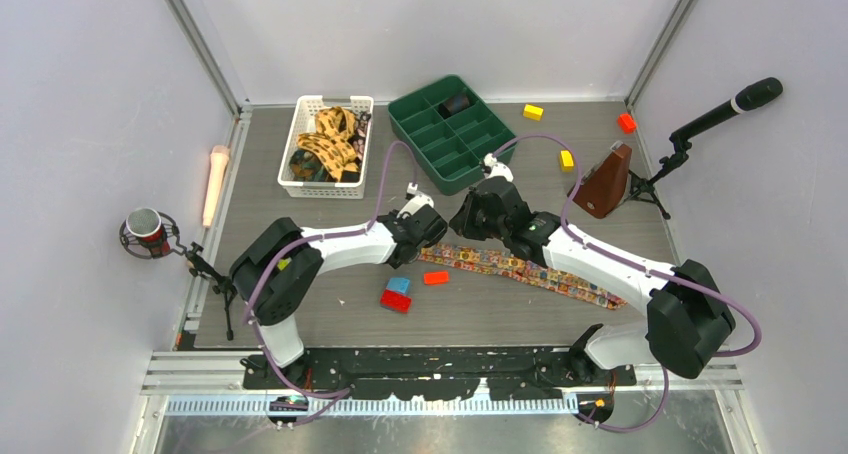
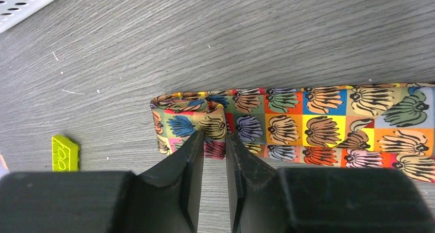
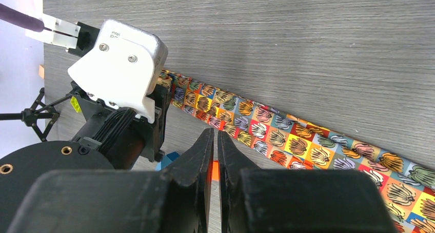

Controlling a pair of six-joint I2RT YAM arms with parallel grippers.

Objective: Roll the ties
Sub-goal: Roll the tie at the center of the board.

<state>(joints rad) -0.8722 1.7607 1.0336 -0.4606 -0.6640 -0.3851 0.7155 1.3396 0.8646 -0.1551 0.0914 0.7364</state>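
While several patterned ties [image 1: 328, 142] lie bundled in the white basket [image 1: 292, 164] at far left, one bright tie [image 2: 318, 125] stretches flat across the table, doubled along its length, its folded end turned over again. The left gripper [image 2: 215, 136] sits at that fold, fingers narrowly apart; whether they pinch fabric I cannot tell. Further right, the right gripper [image 3: 216, 133] hovers near the tie's folded end, fingers nearly together, empty. Rolling looks barely begun; the green divided tray [image 1: 470, 139] holds one dark item [image 1: 458, 103].
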